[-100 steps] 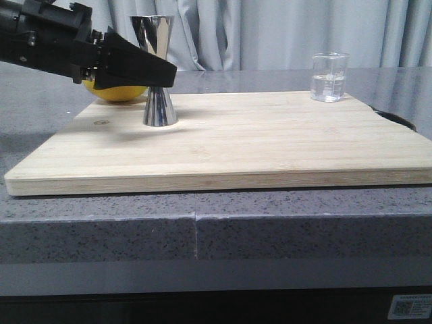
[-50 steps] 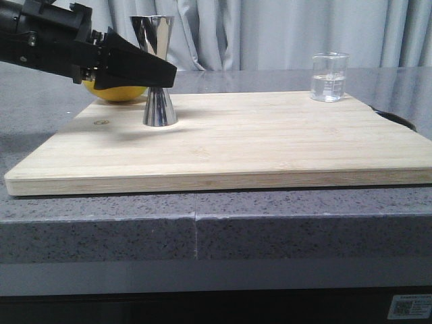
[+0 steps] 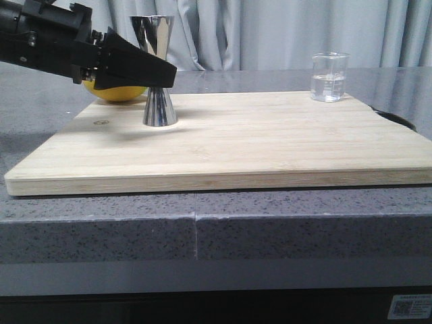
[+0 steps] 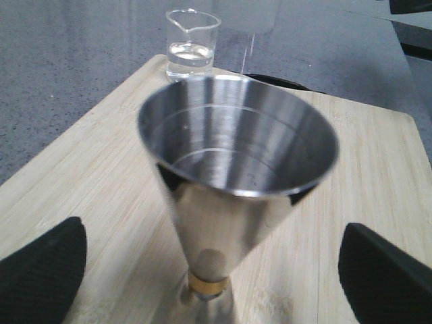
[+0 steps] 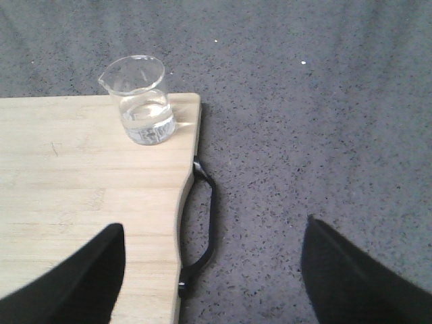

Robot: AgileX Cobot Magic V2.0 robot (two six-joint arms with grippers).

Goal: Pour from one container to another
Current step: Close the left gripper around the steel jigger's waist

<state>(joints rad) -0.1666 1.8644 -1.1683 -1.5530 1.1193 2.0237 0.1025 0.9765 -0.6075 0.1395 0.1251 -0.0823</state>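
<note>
The steel jigger (image 3: pixel 159 101) stands upright on the left part of the wooden board (image 3: pixel 256 142). My left gripper (image 3: pixel 165 73) reaches in from the left at the height of its waist. In the left wrist view the jigger (image 4: pixel 236 175) stands between the wide-apart fingers (image 4: pixel 40 270), which do not touch it, and its upper cup looks empty. The glass beaker (image 3: pixel 329 77) holds a little clear liquid and stands at the board's far right corner. In the right wrist view the beaker (image 5: pixel 143 101) is well ahead of my open right gripper (image 5: pixel 216 277), which holds nothing. That gripper is out of the front view.
A yellow fruit (image 3: pixel 118 92) lies behind the left fingers at the board's back left. A black handle (image 5: pixel 202 223) sits on the board's right edge. Speckled grey counter (image 5: pixel 317 135) surrounds the board, with curtains behind.
</note>
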